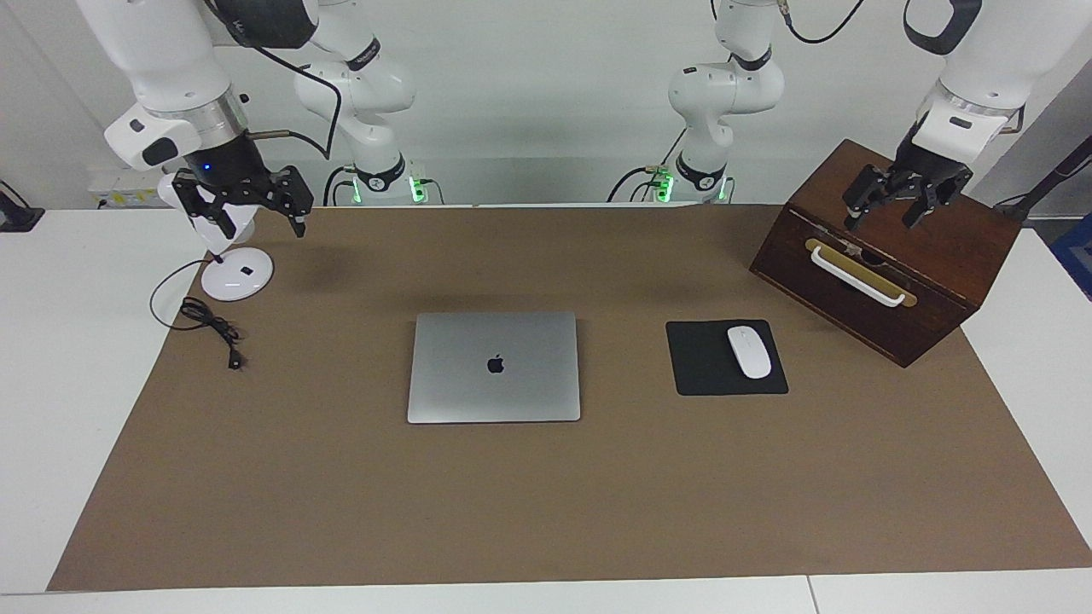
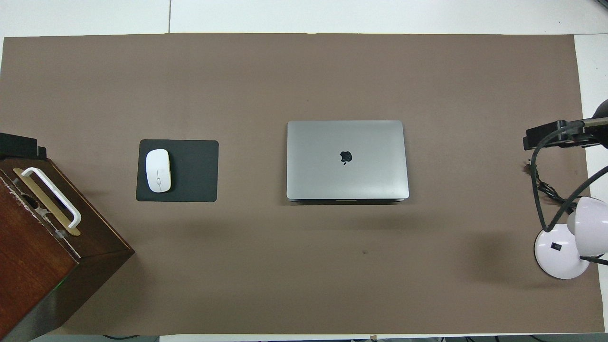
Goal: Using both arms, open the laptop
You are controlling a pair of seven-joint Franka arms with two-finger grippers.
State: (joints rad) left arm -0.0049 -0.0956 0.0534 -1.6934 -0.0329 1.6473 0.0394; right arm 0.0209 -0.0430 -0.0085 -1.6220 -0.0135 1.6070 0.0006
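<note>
The silver-grey laptop (image 1: 493, 367) lies shut and flat at the middle of the brown mat, apple logo up. It also shows in the overhead view (image 2: 346, 159). Its thin edge with a small notch faces the robots. My right gripper (image 1: 263, 228) is open and empty, raised beside the white desk lamp at the right arm's end of the table. Only part of it shows in the overhead view (image 2: 553, 134). My left gripper (image 1: 883, 220) is open and empty, raised over the wooden box at the left arm's end. Neither gripper touches the laptop.
A black mouse pad (image 1: 693, 362) with a white mouse (image 1: 749, 351) lies beside the laptop toward the left arm's end. A dark wooden box (image 1: 904, 273) with a white handle stands there too. A white lamp (image 1: 237, 275) and its black cable (image 1: 213, 328) sit at the right arm's end.
</note>
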